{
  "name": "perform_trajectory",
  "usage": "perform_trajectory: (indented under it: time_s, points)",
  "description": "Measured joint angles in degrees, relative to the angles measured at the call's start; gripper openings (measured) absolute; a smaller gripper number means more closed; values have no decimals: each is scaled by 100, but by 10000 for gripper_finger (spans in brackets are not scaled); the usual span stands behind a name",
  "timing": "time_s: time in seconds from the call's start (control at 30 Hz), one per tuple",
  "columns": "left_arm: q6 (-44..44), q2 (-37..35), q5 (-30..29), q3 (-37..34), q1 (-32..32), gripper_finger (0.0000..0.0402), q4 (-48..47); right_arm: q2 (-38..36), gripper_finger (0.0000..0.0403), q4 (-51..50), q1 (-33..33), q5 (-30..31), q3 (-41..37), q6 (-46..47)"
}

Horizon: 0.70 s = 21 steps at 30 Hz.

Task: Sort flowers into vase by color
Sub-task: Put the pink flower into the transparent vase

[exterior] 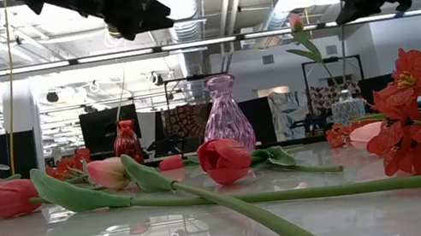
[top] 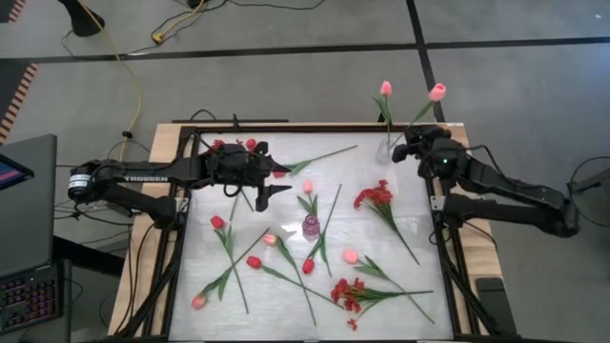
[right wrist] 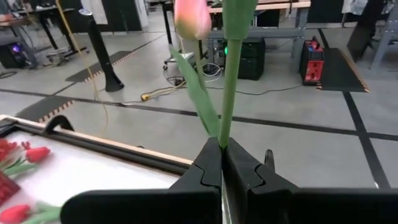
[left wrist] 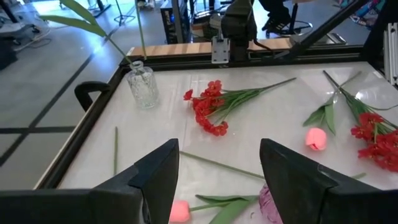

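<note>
My right gripper (top: pixel 408 145) is at the far right of the table beside a clear glass vase (top: pixel 389 150). It is shut on a pink tulip (top: pixel 437 92). A second pink tulip (top: pixel 385 88) stands in that vase. My left gripper (top: pixel 263 191) hangs open over the far left part of the table, touching nothing. A purple vase (top: pixel 312 227) stands mid-table. A red vase (exterior: pixel 126 141) with red flowers stands at the far left, under the left arm. Red tulips (top: pixel 217 222), pink tulips (top: pixel 351 255) and red bunches (top: pixel 374 197) lie flat on the table. My right gripper pinches the pink tulip's green stem (right wrist: pixel 224 134) between its two shut fingers, below where its leaf (right wrist: pixel 198 93) branches off. The fingers lie across the stem. The stem stands upright above them with the bloom on top. The lower end reaches into the clear glass vase.
The white tabletop has a raised black frame (top: pixel 181 238) around it and a wooden border (top: pixel 143 257). Loose stems cover the middle and near part (top: pixel 286 281). A laptop (top: pixel 29 191) and keyboard sit off the left side.
</note>
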Motion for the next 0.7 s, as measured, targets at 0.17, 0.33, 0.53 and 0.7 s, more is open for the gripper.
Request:
perform_trajectory:
  time_s: [0.17,0.33,0.53,0.7]
  points:
    - [17,142,-5,0,-2,213,116,236,26,99,-239,-74,0,-141]
    - [20,301,-17,3,0,213,165,493,26,370,-426,-135,0,-311]
    - [-22,363,0,-2,0,213,55,663,26,469,-519,-224,0,-397]
    - [-24,363,-1,-4,0,213,88,820,26,509,-538,-248,0,-372]
